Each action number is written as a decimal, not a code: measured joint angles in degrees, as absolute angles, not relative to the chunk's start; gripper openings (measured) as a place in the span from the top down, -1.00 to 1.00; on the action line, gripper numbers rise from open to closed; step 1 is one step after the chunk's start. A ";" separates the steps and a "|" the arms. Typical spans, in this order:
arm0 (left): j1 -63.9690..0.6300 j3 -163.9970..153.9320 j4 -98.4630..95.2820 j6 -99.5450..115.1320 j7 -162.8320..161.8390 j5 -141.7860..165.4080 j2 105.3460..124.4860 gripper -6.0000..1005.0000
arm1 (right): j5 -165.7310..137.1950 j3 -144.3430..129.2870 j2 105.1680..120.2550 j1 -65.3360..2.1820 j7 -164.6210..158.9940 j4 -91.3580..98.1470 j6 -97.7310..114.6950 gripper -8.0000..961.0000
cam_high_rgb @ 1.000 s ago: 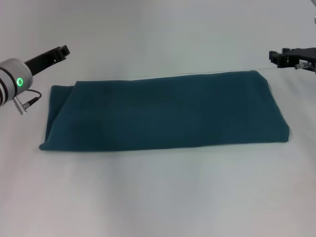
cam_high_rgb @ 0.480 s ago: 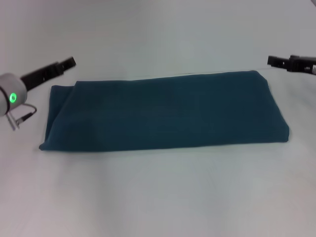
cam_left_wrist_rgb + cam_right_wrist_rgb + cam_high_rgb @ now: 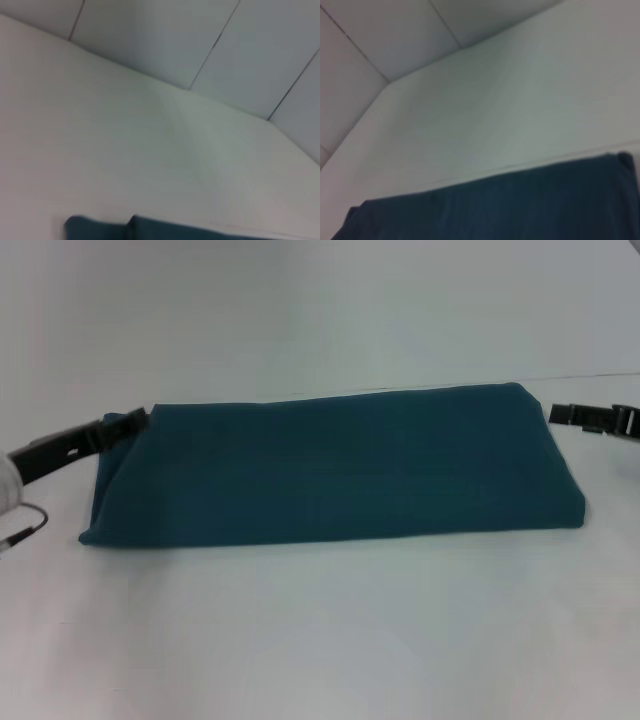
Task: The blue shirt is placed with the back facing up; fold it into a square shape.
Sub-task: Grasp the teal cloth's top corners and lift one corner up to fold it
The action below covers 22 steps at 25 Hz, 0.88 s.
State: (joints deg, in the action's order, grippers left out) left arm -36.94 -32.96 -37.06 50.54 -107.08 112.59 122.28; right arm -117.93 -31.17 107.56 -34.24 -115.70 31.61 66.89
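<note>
We see the blue shirt (image 3: pixel 335 465) lying flat on the white table (image 3: pixel 320 640), folded into a long band that runs from the 9 o'clock side of the head view to the 3 o'clock side, its plain back up. The folded edges look neat along the near side, with a small tuck of cloth at the 9 o'clock end.

Our left gripper (image 3: pixel 128 424) sits low at 9 o'clock, its dark tip right at the far corner of the shirt's left end, touching or just beside the cloth; we cannot tell how far its fingers are apart, but they hold no fabric.

Our right gripper (image 3: pixel 572 416) sits at 3 o'clock, just beside the shirt's far right corner. It grips nothing that we can see, and we cannot tell its opening either.

Both wrist views show only the table, the panelled wall (image 3: pixel 200 40) and an edge of the shirt.
</note>
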 joint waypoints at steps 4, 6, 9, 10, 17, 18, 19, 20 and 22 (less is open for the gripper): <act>-34.37 -33.29 -37.98 51.04 -106.64 112.65 122.66 -0.57 | -120.02 -31.58 106.83 -32.79 -121.13 34.30 71.95 -0.66; -32.91 -33.53 -38.97 51.89 -106.45 112.67 122.90 -0.57 | -121.55 -31.61 106.73 -32.40 -123.59 35.92 74.04 -0.66; -31.18 -33.95 -40.14 53.25 -106.25 112.68 123.03 -0.57 | -123.67 -31.54 106.61 -32.09 -126.62 37.76 75.64 -0.66; -30.66 -33.98 -40.34 53.71 -106.11 112.68 123.03 -0.57 | -124.09 -31.59 106.52 -32.01 -127.39 38.11 75.93 -0.66; -29.48 -34.01 -40.79 55.82 -105.74 116.51 123.05 -0.56 | -126.49 -31.41 106.11 -31.58 -130.50 38.30 76.76 -0.66; -29.47 -34.02 -40.88 55.91 -105.84 117.15 123.05 -0.56 | -126.52 -31.34 106.12 -31.45 -130.57 38.21 76.79 -0.66; -29.47 -34.01 -40.99 56.04 -106.02 117.82 123.05 -0.56 | -126.52 -31.27 106.14 -31.33 -130.58 38.17 76.79 -0.66; -29.44 -33.89 -41.12 56.25 -106.16 118.54 123.05 -0.56 | -126.51 -31.24 106.21 -31.23 -130.59 38.17 76.80 -0.66; -29.40 -33.64 -41.27 56.54 -106.43 119.50 123.03 -0.56 | -126.46 -31.22 106.36 -31.12 -130.59 38.14 76.80 -0.66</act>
